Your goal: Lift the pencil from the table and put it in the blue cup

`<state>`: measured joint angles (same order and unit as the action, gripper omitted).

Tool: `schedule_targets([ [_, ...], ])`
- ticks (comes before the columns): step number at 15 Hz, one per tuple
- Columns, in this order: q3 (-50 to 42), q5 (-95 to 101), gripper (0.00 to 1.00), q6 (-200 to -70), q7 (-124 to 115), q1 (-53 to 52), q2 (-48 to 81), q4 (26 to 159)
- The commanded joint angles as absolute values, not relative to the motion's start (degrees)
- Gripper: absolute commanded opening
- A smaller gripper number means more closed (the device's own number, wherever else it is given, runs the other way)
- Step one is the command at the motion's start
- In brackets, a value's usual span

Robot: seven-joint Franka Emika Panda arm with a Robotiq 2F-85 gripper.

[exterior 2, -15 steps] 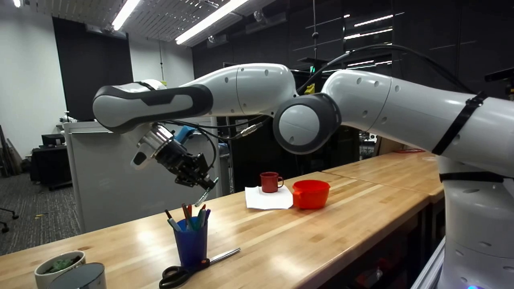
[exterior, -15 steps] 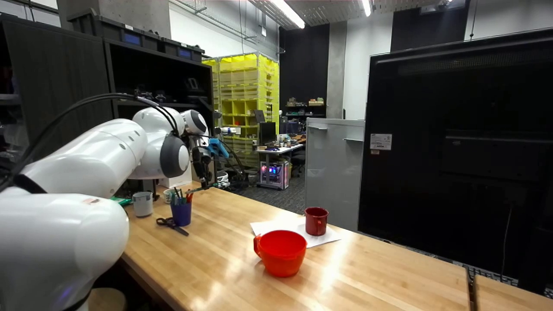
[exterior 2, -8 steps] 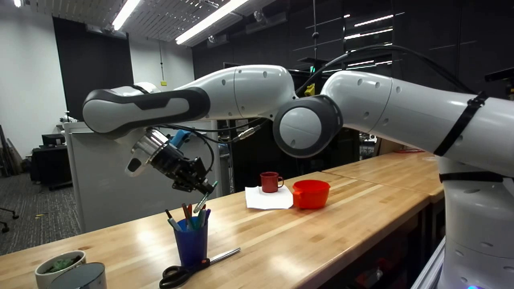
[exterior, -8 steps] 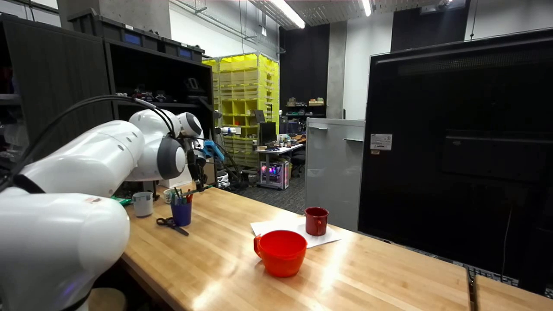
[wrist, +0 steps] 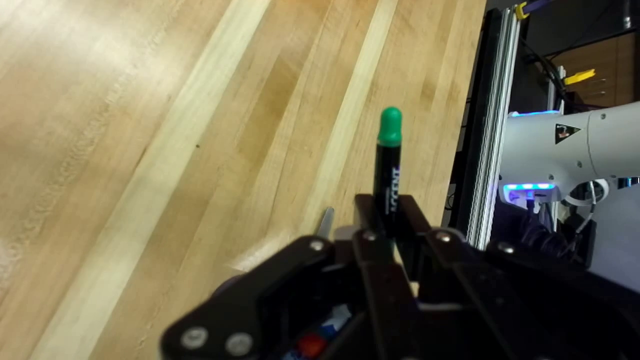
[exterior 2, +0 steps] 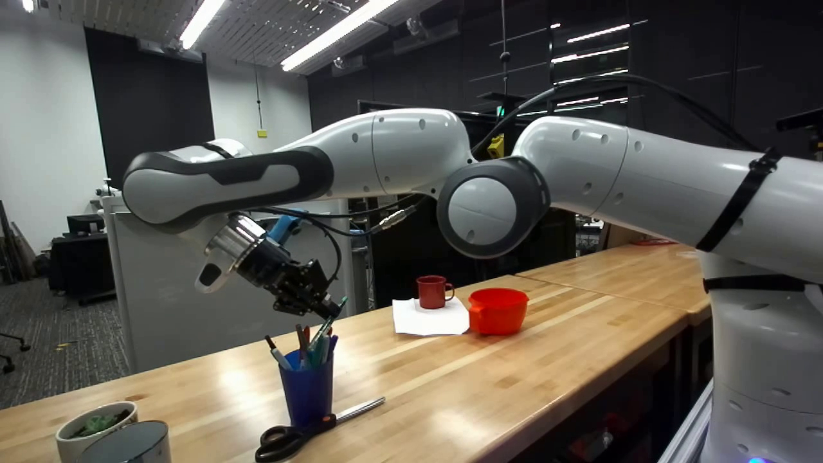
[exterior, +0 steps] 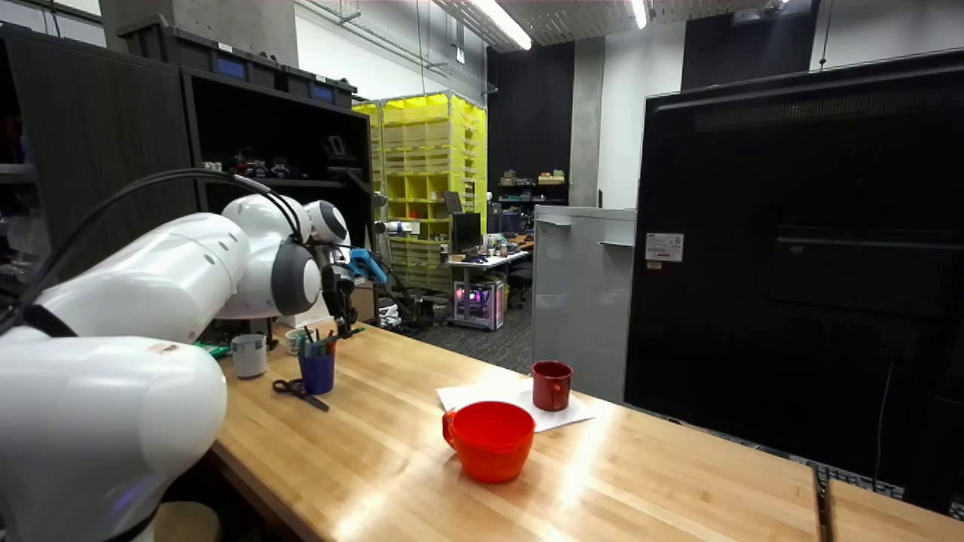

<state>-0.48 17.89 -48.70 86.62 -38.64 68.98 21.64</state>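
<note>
A: How far along with the pencil (wrist: 388,167)?

B: Past the lifting, to judge from here: off the tabletop (exterior 2: 450,379), up at the mouth of the blue cup (exterior 2: 307,395). Not yet delivered, though, nor released

A: And the hand (wrist: 387,205)?

B: Closed on the pencil, pinching the barrel partway along

A: Any length inside the blue cup?

B: Hard to tell. Slants down in an exterior view, overlapping the other pens (exterior 2: 302,347) at the lower end; below the rim or just above, impossible to say

A: Then left to do?

B: Probably lower a little more, find a gap among the other pens, let go, back away. Near the end of the job, as a guess, with only the placing and release outstanding

A: Really a pencil, by the look?

B: Marker-like, rather: rounded, bright green end, black barrel, white lettering along the side, seemingly ACCENT but slightly blurred. Slim and straight in the wrist view, tilted rather than upright in both exterior views
</note>
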Motion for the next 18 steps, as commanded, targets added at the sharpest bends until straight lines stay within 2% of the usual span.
schedule_targets([
  [1, -1.56, 19.25, 0.03, -48.0, 85.42, -39.77, 70.0, 20.31],
  [18, -3.82, 22.98, 0.03, -48.77, 82.58, -42.84, 70.56, 20.49],
])
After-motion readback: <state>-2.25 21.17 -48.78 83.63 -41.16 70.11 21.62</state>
